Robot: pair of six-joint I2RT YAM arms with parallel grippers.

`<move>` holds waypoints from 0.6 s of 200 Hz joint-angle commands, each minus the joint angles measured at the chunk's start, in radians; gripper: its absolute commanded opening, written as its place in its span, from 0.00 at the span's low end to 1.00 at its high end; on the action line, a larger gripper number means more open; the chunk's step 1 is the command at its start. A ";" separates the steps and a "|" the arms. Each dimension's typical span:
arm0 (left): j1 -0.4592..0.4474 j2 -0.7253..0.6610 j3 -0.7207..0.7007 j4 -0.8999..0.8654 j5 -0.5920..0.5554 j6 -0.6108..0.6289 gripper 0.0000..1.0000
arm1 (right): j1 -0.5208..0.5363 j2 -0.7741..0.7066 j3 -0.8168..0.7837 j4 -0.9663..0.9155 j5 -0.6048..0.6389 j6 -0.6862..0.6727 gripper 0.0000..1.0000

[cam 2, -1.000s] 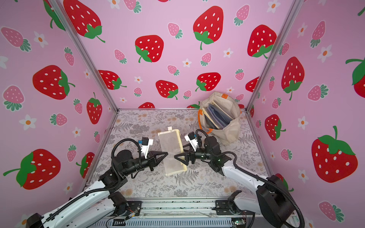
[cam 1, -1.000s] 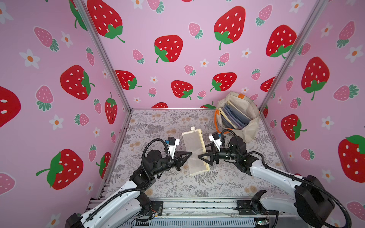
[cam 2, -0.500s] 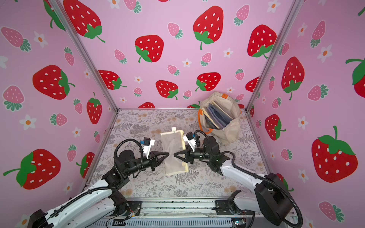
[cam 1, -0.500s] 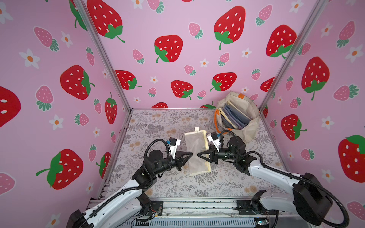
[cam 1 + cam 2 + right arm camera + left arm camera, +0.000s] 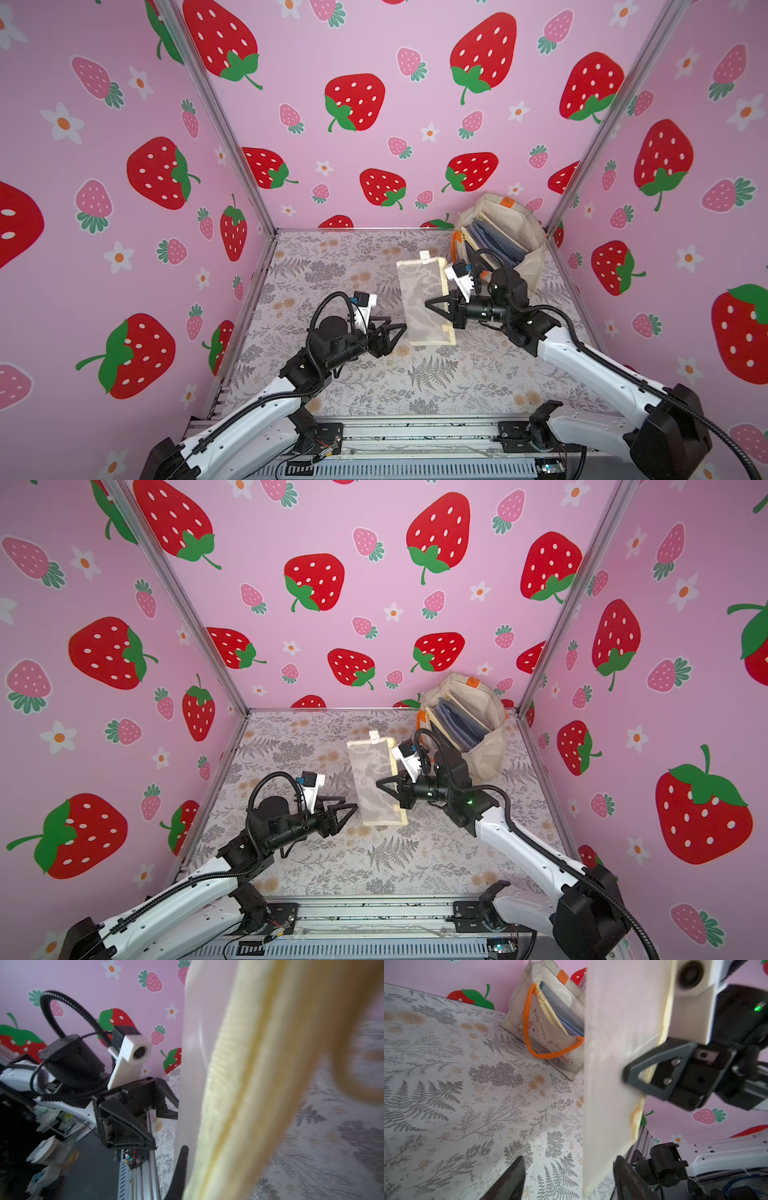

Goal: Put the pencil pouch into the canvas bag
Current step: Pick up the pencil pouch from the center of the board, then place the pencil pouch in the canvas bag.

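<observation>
CHANGE: the flat, cream, see-through mesh pencil pouch with a yellow zip edge is being let go by the left gripper, now spread wide just beside it, and is being pinched tight by the right gripper | MEANING: likely being passed over for the carry | WHERE: pouch is being held up off the leafy table cover, near the soft cream canvas bag with orange handles | FEEL: thin, floppy.
</observation>
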 commanded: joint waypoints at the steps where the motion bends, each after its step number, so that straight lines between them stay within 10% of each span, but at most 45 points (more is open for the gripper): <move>1: 0.007 0.019 0.029 -0.083 -0.093 0.029 0.87 | -0.079 -0.014 0.176 -0.364 0.177 -0.192 0.00; 71: 0.033 -0.014 -0.008 -0.062 -0.064 0.029 0.96 | -0.123 0.290 0.784 -0.714 0.931 -0.670 0.00; 120: 0.072 -0.017 -0.026 -0.018 -0.011 0.021 0.97 | -0.209 0.441 0.849 -0.550 1.050 -0.895 0.00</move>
